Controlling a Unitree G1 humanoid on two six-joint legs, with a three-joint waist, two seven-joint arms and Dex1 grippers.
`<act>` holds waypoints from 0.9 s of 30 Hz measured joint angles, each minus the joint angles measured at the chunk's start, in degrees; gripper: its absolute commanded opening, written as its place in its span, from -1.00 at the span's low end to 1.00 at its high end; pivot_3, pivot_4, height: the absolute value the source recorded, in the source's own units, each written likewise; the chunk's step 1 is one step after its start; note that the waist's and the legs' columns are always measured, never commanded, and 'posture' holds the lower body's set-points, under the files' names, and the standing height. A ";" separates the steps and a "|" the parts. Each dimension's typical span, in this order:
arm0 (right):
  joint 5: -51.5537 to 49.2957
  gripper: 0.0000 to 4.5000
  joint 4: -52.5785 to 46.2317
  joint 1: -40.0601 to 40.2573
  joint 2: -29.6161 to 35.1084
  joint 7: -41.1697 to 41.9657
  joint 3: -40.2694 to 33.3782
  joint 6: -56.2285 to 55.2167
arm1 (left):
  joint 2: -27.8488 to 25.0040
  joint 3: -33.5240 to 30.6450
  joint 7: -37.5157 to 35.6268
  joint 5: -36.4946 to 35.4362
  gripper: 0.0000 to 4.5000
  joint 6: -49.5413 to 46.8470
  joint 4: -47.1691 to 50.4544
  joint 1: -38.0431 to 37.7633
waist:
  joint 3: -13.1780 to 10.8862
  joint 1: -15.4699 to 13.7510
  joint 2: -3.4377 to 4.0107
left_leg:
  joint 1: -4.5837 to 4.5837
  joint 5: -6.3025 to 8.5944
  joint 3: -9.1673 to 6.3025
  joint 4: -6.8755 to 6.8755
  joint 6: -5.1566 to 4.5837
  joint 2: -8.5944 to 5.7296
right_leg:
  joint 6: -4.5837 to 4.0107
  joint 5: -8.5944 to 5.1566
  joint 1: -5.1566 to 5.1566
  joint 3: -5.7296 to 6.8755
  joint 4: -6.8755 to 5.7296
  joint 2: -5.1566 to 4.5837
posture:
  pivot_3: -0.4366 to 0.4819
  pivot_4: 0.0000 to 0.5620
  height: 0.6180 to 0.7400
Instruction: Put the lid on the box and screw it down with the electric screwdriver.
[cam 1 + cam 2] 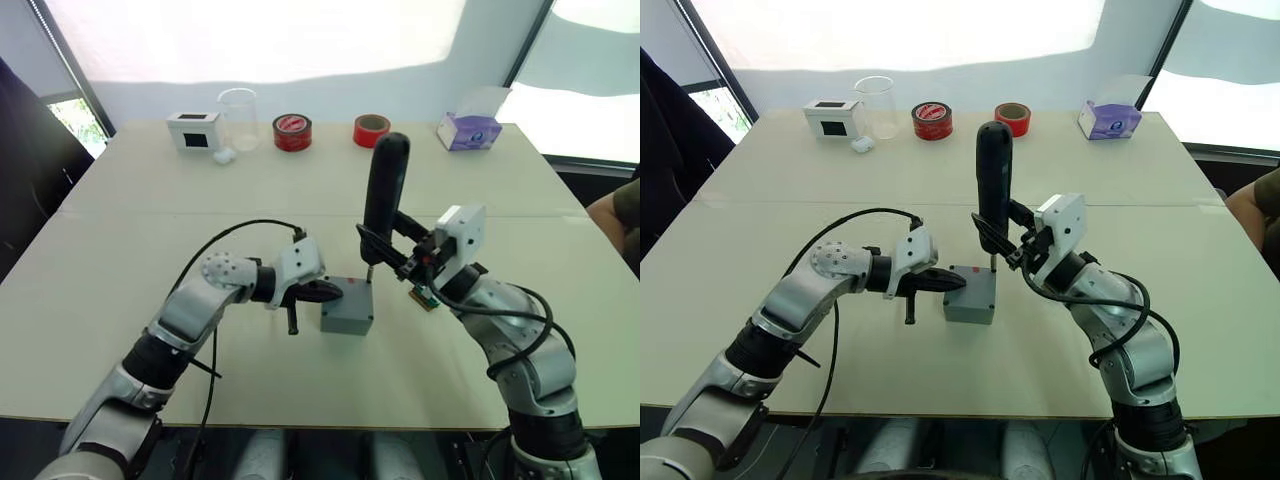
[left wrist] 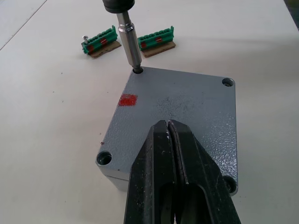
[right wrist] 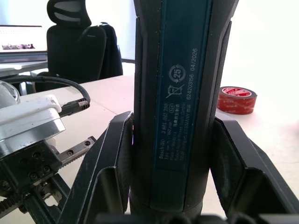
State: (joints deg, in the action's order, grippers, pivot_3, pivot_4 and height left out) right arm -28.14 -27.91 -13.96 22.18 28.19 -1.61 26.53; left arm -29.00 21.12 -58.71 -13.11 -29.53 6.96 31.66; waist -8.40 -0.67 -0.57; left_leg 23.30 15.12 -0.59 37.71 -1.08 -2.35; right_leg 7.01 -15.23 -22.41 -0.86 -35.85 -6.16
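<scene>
While the closed left gripper (image 2: 170, 135) presses the lid (image 2: 187, 107), the right gripper (image 3: 173, 154) clamps the electric screwdriver (image 1: 385, 195).

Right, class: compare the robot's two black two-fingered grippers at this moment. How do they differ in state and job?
The left gripper is shut with nothing between its fingers, pressing down on the flat grey plastic lid; the right gripper is shut on the thick dark cylindrical electric screwdriver. The left gripper lies low and level over the lid; the right gripper holds the screwdriver upright, bit in a corner hole. Both work on the same grey box.
</scene>
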 measured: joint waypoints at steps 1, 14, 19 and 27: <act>-0.87 -0.20 0.17 -0.82 0.51 0.01 -0.47 1.20 | 0.01 -0.04 0.11 -0.01 -1.00 0.01 0.01 -0.01 | 0.00 0.00 0.00 | 0.01 0.00 0.00 -0.01 0.00 0.00 | 0.00 0.00 0.00 0.00 0.00 -0.01 | -0.05 -0.47 1.00; -32.99 -0.20 14.54 -33.20 16.12 -11.47 -21.96 34.62 | 2.45 -4.87 1.69 -3.86 -1.00 -3.47 -0.73 -0.53 | -0.46 0.10 0.47 | 0.76 -0.05 0.14 -0.48 0.00 -0.24 | 0.16 0.10 -0.86 0.06 -0.01 -0.28 | -0.05 -0.47 1.00; -33.25 -0.20 27.27 -34.41 31.56 -11.68 -18.72 49.55 | 1.86 -9.99 1.57 -9.27 -1.00 -8.29 0.98 0.21 | -0.73 -0.13 0.50 | 1.27 -0.07 0.16 -0.39 0.00 -0.26 | 0.16 0.10 -1.25 0.14 0.01 -0.31 | -0.05 -0.47 1.00; -21.67 -0.20 39.80 -25.87 44.07 -2.65 -3.48 59.14 | -4.51 -10.43 -2.79 -13.89 -1.00 -11.54 12.67 0.15 | -0.90 0.44 0.72 | 1.27 -0.01 0.35 -0.40 -0.12 -0.27 | 0.18 0.11 -1.19 0.16 0.28 -0.24 | -0.05 -0.47 1.00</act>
State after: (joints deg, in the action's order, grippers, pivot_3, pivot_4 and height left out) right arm -49.81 11.90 -39.83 66.25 25.54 -5.09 85.68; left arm -33.51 10.70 -61.50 -27.01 -41.07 19.63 31.82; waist -9.30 -0.23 0.15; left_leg 24.57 15.11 -0.24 37.31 -1.19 -2.62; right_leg 7.19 -15.12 -23.60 -0.70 -35.58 -6.40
